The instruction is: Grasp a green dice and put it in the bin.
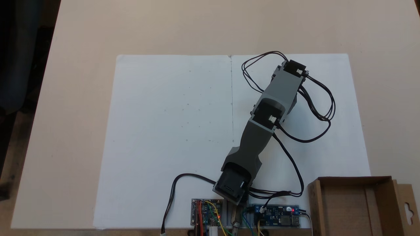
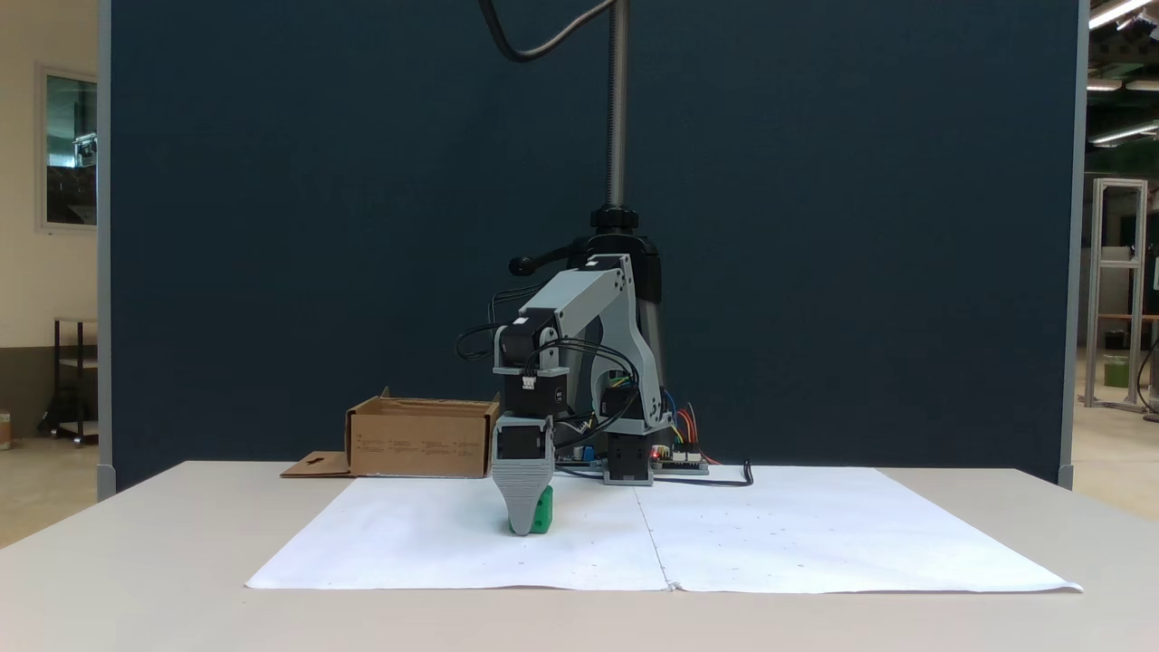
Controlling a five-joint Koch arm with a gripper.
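Observation:
In a fixed view the green dice (image 2: 543, 512) rests on the white paper, half covered by the grey ribbed finger (image 2: 522, 484) of my gripper (image 2: 522, 527), which points down at a slant with its tip at the paper. The dice sits against the finger's right side as seen in this view. A single jaw faces this camera, so the opening is hidden. From above, the arm (image 1: 277, 98) stretches toward the paper's far right and covers both gripper and dice. The bin (image 1: 352, 179), a brown cardboard box, stands at the bottom right from above and behind and left of the arm (image 2: 421, 439) in the front camera.
White paper (image 1: 170, 131) covers the middle of the beige table (image 1: 65, 98). Two circuit boards (image 1: 206, 213) (image 1: 275, 214) and loose black cables (image 1: 315, 108) lie near the arm's base. A dark blue partition (image 2: 815, 226) and a camera pole (image 2: 617, 109) stand behind.

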